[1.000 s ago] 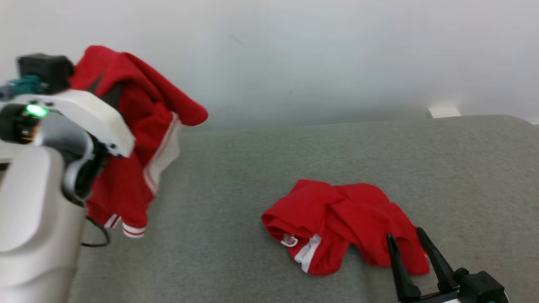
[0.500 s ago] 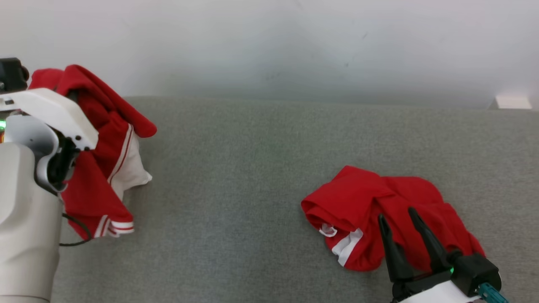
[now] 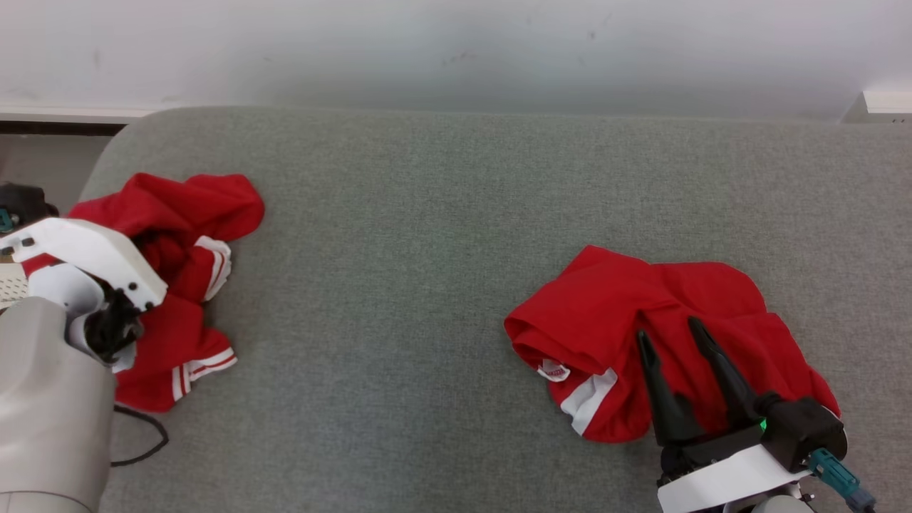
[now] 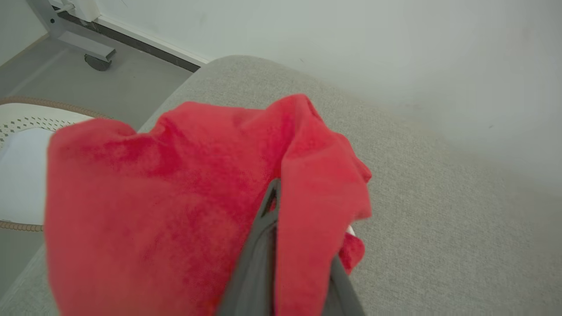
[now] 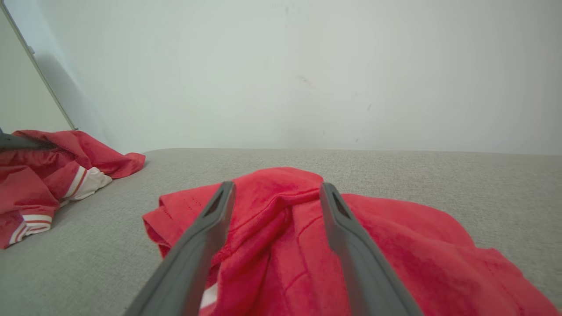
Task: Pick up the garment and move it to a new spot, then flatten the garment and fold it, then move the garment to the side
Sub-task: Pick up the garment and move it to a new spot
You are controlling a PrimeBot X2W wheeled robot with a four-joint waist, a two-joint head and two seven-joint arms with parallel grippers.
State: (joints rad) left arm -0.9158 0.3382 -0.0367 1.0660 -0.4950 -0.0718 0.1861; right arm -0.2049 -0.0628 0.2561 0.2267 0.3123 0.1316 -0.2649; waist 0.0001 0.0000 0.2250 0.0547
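**Left gripper clamped on one red garment, right gripper spread above another**

The left gripper (image 4: 274, 193) has its fingers pressed together on a fold of the red garment (image 4: 153, 197). In the left wrist view the cloth drapes over both fingers and spreads from the tip toward 9 o'clock, with a smaller flap hanging toward 3 o'clock. In the head view this garment is bunched at the 9 o'clock edge of the grey cushion (image 3: 427, 249), its white-striped hem pointing toward 5 o'clock and its bulk partly hidden behind the pale left wrist (image 3: 85, 253). A black cable (image 3: 139, 442) loops at 6 o'clock from that wrist.

The right gripper (image 3: 667, 329) has its two dark fingers well apart and grips nothing. It points toward 12 o'clock over the second red garment (image 3: 605, 299); whether the tips touch the cloth cannot be told. That garment lies crumpled at about 4 o'clock on the cushion, reaching from under the fingers out toward 10 o'clock and 3 o'clock, with a white band at its 7 o'clock edge. The two garments lie well apart.

A pale wall (image 3: 427, 43) runs behind the cushion at 12 o'clock
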